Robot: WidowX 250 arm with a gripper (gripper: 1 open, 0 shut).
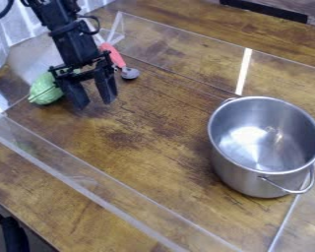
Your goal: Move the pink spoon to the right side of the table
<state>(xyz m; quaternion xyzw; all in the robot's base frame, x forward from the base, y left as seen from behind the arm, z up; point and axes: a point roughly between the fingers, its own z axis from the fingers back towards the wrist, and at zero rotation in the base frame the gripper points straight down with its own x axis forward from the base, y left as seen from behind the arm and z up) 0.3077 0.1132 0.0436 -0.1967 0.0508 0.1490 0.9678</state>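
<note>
The pink spoon (115,59) lies at the back left of the table (160,128), its greyish rounded end (127,71) pointing toward the middle. My gripper (90,95) stands just in front and to the left of the spoon, fingers pointing down at the tabletop. Its jaws are apart with nothing between them. The arm hides part of the spoon's handle.
A green ridged oval object (42,92) sits just left of the gripper. A steel pot (263,146) with a handle stands at the right side. Low clear plastic strips (82,182) edge the tabletop.
</note>
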